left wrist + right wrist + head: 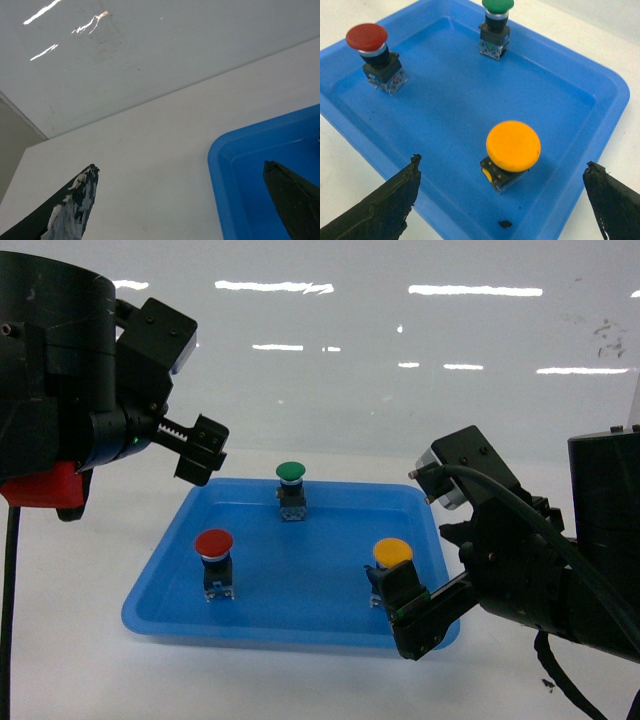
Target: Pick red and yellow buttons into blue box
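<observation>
Surface: white desk [80, 660] under a glossy pale wall with light streaks.
Right fingers [502, 200]: spread wide, empty, low over the near right edge of the shallow blue plastic tray [160, 590], flanking the yellow-capped push button [513, 146] without touching.
Left fingers [180, 200]: spread, empty, raised above the tray's far left corner.
Yellow button: upright, near right part of tray.
Red-capped push button [214, 545]: upright, left part of tray, well apart from yellow.
Green-capped push button [290, 473]: upright, far middle.
Deep blue box: not in view.
</observation>
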